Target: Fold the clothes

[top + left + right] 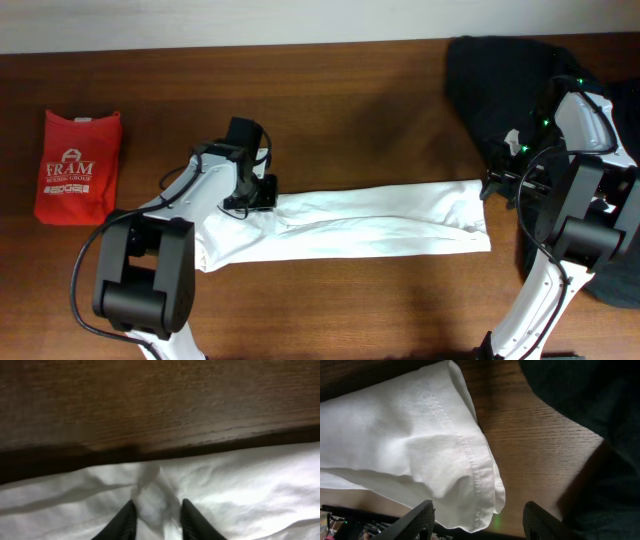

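Fingers first: your left fingers (129,517) are still closing on a raised ridge of the white T-shirt (380,215). In the left wrist view the cloth bunches up between the two dark tips and touches both. From overhead, those fingers sit on the shirt's far edge, toward its left end, just beside the bare wood of the counter (350,110).

Your right fingers (420,520) are released. They stand wide apart with nothing pressed between them. The stitched hem (470,455) at the shirt's right end shows in the right wrist view, and its lowest corner hangs close to the left-hand tip of that pair. I cannot tell whether it touches.

You have the shirt lying flat on the counter as a long, narrow, wrinkled band. It runs from beside your left arm's base across the middle to just short of your right arm, and a crease line runs along its length. Its left end widens and is partly hidden under the left arm.

Off to the far left a red shirt (78,165) with white "FRAM" lettering lies folded, well apart from the white one. A black shirt (500,70) is heaped at the far right corner, under and around your right arm. A strip of bare wood separates it from the white hem.
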Controlling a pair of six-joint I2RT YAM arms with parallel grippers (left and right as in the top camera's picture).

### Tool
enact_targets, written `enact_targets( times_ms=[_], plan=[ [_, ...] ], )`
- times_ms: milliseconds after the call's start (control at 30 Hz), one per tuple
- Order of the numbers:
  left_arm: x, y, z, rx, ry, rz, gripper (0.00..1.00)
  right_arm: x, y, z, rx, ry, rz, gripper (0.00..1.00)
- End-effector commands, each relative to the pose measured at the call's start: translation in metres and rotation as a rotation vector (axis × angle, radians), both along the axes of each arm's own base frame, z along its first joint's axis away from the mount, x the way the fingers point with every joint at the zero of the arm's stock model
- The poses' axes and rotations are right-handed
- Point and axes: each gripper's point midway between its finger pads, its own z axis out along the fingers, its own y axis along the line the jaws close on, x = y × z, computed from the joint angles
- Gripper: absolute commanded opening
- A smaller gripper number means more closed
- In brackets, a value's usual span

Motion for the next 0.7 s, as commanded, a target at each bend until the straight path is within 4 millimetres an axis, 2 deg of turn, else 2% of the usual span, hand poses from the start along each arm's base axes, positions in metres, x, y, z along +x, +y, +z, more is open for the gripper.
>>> enact_targets(
  times_ms=[0, 33, 67, 100, 167, 267, 367, 433, 667],
  plan=[
    [-0.001, 0.0, -0.004, 0.008, 0.003, -0.002, 0.27, 0.002, 0.004, 0.013, 0.005, -0.038, 0.011, 0.61],
    [-0.001, 0.0, -0.004, 0.007, 0.004, -0.002, 0.19, 0.002, 0.004, 0.013, 0.005, -0.038, 0.011, 0.61],
    [-0.001, -0.001, -0.004, 0.003, 0.005, -0.003, 0.02, 0.002, 0.004, 0.013, 0.005, -0.038, 0.011, 0.61],
    [-0.002, -0.005, -0.003, -0.018, 0.011, -0.006, 0.0, 0.002, 0.004, 0.013, 0.005, -0.038, 0.011, 0.61],
    [-0.006, -0.023, 0.006, -0.123, 0.028, -0.021, 0.01, 0.002, 0.004, 0.013, 0.005, -0.038, 0.011, 0.61],
    [-0.005, -0.055, 0.04, -0.322, 0.009, -0.095, 0.01, 0.002, 0.004, 0.013, 0.004, -0.037, 0.011, 0.6],
    [-0.007, -0.069, 0.068, -0.392, -0.036, -0.144, 0.0, 0.002, 0.004, 0.013, 0.005, -0.038, 0.012, 0.6],
    [-0.014, -0.071, 0.073, -0.387, -0.028, -0.154, 0.01, 0.002, 0.004, 0.013, 0.004, -0.038, 0.012, 0.6],
    [-0.049, -0.09, 0.064, -0.355, 0.077, -0.217, 0.0, 0.002, 0.004, 0.013, 0.004, -0.037, 0.011, 0.6]
  ],
)
